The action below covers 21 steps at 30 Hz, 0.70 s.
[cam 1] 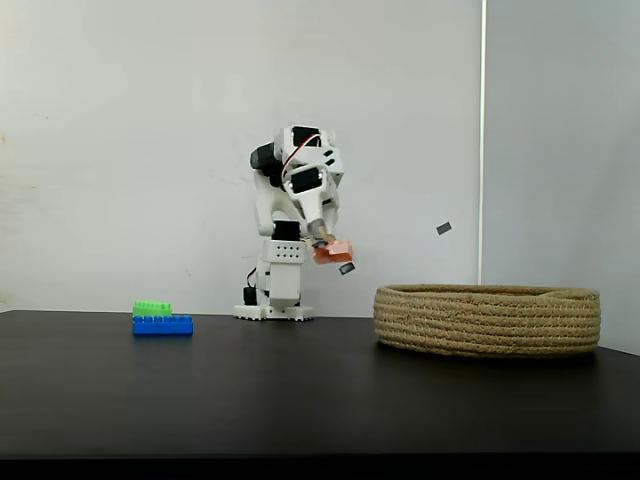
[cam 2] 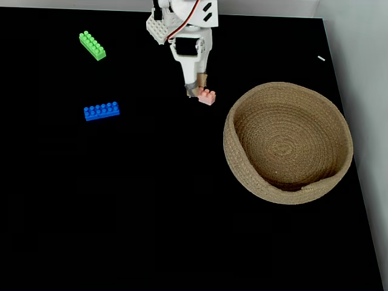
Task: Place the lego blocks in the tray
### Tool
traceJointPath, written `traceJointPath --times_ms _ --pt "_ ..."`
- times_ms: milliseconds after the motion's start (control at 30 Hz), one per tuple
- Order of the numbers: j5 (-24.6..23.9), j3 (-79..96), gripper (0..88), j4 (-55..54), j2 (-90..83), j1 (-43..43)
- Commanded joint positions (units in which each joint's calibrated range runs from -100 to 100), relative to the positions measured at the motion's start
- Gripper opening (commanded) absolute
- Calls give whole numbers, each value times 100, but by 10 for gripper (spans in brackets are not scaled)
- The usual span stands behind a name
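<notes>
My gripper [cam 1: 330, 247] [cam 2: 202, 94] is shut on the salmon-orange lego block [cam 1: 333, 251] [cam 2: 207, 96] and holds it well above the black table, left of the tray in both fixed views. The tray [cam 1: 488, 318] [cam 2: 288, 143], a wide coiled tan rope basket, sits at the right with nothing visible inside. On the table at the left lies the blue block [cam 1: 162, 325] [cam 2: 101, 111]. Farther back is the green block [cam 1: 152, 308] [cam 2: 92, 45], apart from the blue one.
The white arm base [cam 1: 272, 290] stands at the table's back edge, against a white wall. A small grey scrap [cam 2: 321, 59] lies on the table near its back right corner. Black tabletop [cam 2: 151, 200] stretches open in front of the blocks and tray.
</notes>
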Motion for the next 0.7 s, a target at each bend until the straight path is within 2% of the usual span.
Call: traceJointPath --times_ms 0,300,367,467,567,667 --pt "107 -743 1 -250 261 -842" --pt "-34 -1655 11 -1100 1611 -1708" --pt "-63 -1600 42 -1216 1705 -1782" --pt "-181 -1299 150 -1474 1774 -1757" --pt "-176 -1017 217 -1649 1774 -1667" --pt "-147 -944 239 -1574 1774 -1584"
